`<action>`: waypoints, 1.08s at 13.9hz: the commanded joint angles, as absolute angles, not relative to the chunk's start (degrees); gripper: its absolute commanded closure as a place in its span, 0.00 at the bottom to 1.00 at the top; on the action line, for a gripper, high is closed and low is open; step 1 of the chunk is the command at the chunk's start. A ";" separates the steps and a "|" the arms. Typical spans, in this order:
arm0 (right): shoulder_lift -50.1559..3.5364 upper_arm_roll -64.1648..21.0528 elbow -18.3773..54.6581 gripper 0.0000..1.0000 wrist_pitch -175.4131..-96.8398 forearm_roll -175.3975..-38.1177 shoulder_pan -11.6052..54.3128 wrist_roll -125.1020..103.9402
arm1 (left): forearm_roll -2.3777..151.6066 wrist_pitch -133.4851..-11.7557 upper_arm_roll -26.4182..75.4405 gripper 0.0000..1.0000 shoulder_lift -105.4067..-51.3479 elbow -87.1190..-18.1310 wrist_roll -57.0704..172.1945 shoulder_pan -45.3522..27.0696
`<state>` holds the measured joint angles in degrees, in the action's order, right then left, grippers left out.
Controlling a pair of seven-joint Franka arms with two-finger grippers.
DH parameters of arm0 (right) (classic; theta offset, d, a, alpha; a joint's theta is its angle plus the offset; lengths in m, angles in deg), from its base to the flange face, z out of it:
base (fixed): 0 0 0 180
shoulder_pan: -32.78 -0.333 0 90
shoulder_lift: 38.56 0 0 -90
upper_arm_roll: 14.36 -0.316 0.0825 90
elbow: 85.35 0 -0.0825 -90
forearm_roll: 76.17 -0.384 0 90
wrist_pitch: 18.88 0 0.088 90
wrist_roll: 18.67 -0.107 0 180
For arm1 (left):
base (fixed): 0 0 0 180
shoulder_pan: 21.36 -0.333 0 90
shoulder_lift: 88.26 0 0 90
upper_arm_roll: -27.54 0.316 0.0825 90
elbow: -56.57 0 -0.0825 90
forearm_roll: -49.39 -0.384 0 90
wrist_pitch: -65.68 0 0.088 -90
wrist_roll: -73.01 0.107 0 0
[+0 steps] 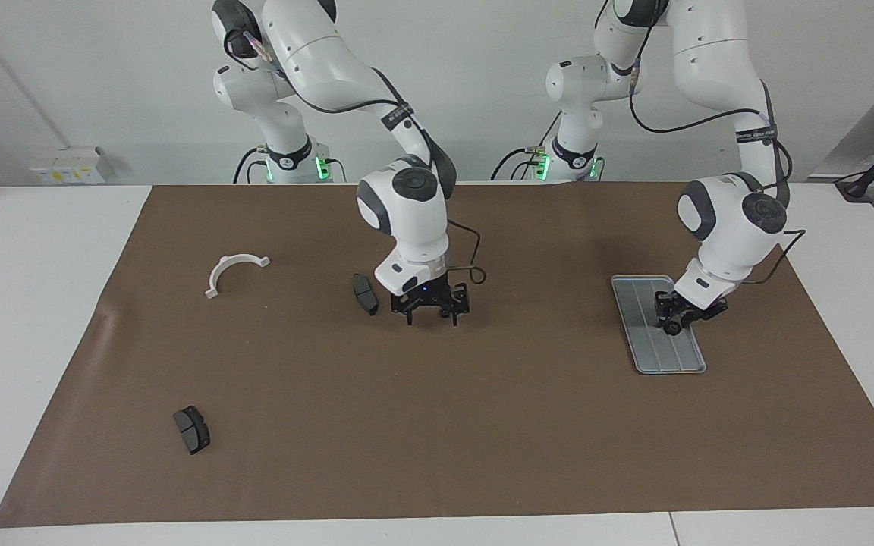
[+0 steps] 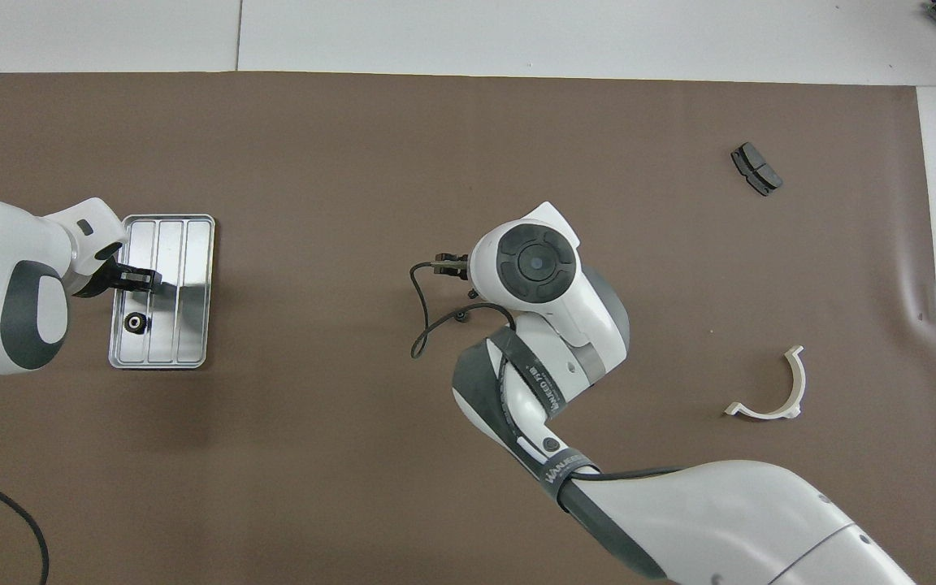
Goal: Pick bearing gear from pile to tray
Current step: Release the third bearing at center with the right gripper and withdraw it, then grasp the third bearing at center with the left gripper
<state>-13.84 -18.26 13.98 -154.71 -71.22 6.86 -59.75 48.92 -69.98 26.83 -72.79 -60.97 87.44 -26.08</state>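
- The right gripper (image 1: 432, 313) hangs low over the middle of the brown mat (image 1: 482, 425). Its two fingers stand wide apart and point down. Nothing is between them.
- Just beside this gripper, toward the right arm's end of the table, a dark grey plate (image 1: 365, 293) lies on the mat. In the overhead view the right arm covers it.
- The left gripper (image 1: 676, 315) is low over the tray (image 1: 646, 345), at the side nearest the left arm's end of the table. In the overhead view its dark fingers (image 2: 136, 279) reach over the tray (image 2: 192, 284). I cannot tell how far open they are, or if they hold anything.
- A small black ring (image 2: 136, 323) lies in the tray, in the groove closest to the left arm's end of the table and in the part of the tray nearer to the robots. It sits just beside the left gripper's tips.
- The tray is silver-grey with long grooves. It lies flat on the mat.
- A white curved bracket (image 1: 233, 271) lies on the mat toward the right arm's end of the table.
- Another dark grey plate (image 1: 192, 429) lies farther from the robots than the bracket, well apart from it.
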 commanded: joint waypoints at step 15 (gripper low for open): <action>-41.37 -18.93 13.63 0.00 -127.46 -71.33 32.16 -36.79 | 50.88 -57.90 26.75 0.23 -66.75 -40.14 35.68 12.02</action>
<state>-40.14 -18.20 14.03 -131.79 -71.05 30.42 -40.07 50.26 -59.28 25.56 -71.50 -46.84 40.24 8.69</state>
